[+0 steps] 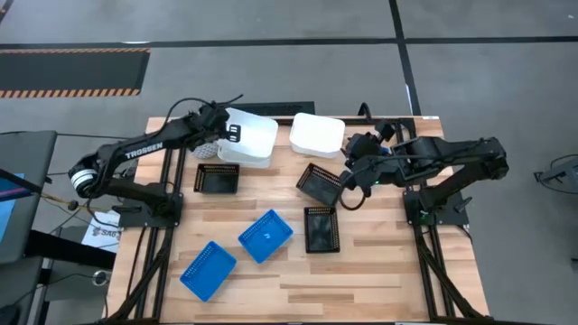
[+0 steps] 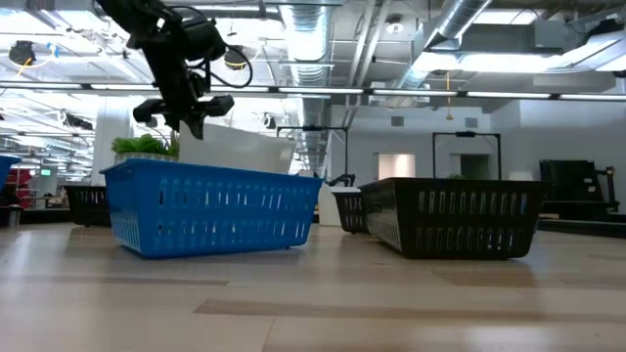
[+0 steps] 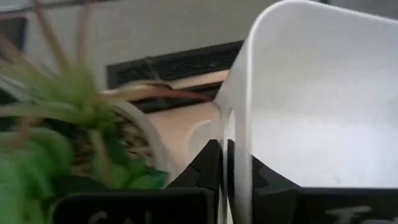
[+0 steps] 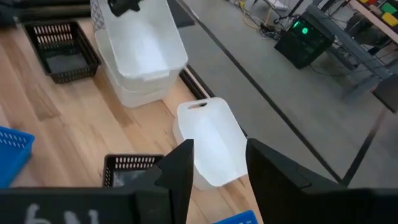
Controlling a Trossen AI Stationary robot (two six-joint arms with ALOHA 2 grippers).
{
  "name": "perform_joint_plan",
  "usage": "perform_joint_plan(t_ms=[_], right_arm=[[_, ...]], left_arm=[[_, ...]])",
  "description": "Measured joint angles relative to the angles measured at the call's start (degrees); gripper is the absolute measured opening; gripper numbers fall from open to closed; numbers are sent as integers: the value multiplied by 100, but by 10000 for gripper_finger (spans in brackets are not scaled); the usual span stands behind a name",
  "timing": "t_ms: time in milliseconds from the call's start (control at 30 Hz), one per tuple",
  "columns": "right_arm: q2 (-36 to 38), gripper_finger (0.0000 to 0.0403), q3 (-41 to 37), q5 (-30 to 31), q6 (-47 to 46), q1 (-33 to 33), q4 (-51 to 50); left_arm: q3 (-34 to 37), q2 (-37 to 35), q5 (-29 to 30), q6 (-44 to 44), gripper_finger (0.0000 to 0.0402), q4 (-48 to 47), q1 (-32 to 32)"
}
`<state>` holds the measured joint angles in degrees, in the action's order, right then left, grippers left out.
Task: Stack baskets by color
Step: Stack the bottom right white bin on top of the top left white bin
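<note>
While my left gripper (image 1: 233, 134) is clamped on the rim of a solid white rectangular plastic basket (image 1: 250, 137), that basket sits tilted on top of a second white basket (image 4: 134, 93) at the table's far edge, left of centre. Left wrist view: my fingers (image 3: 208, 165) pinch the thin white wall, nothing visible inside the basket. Small green potted plant (image 3: 68, 140) is just beside it, on the left.

My right gripper (image 1: 348, 178) hangs over the far-right part of the wooden table (image 1: 361, 271), jaws spread fairly wide, holding nothing. Below it, a black slotted plastic basket (image 1: 321, 183) sits tilted against the tabletop. Third white basket (image 1: 317, 134) lies apart from the white pair, at the far edge right of centre, looks upright.

Other black slotted baskets: one (image 1: 218, 178) near the white pair, upright, empty; one (image 1: 321, 228) mid-table right of centre, empty.

Bright blue plastic baskets: one (image 1: 265, 236) in the middle, one (image 1: 208, 270) nearer the front-left, apart from each other, both empty. I count three blue, the third mostly hidden under my right arm. Low view: blue basket and black basket stand side by side, not touching.
</note>
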<state>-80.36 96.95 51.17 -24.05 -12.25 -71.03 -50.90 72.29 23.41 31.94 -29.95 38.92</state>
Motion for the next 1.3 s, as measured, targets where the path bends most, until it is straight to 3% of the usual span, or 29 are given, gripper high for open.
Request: perform_joint_plan(t_ms=[567, 800, 1300], right_arm=[[-102, 162, 4, 1, 2, -7, -76], [-102, 160, 4, -2, 2, -11, -76], [-102, 157, 4, -6, 7, -11, -124]], left_arm=[[55, 0, -148, 125, 0, 41, -7], [55, 0, 254, 195, 0, -210, -5], [55, 0, 79, 318, 0, -231, -11]])
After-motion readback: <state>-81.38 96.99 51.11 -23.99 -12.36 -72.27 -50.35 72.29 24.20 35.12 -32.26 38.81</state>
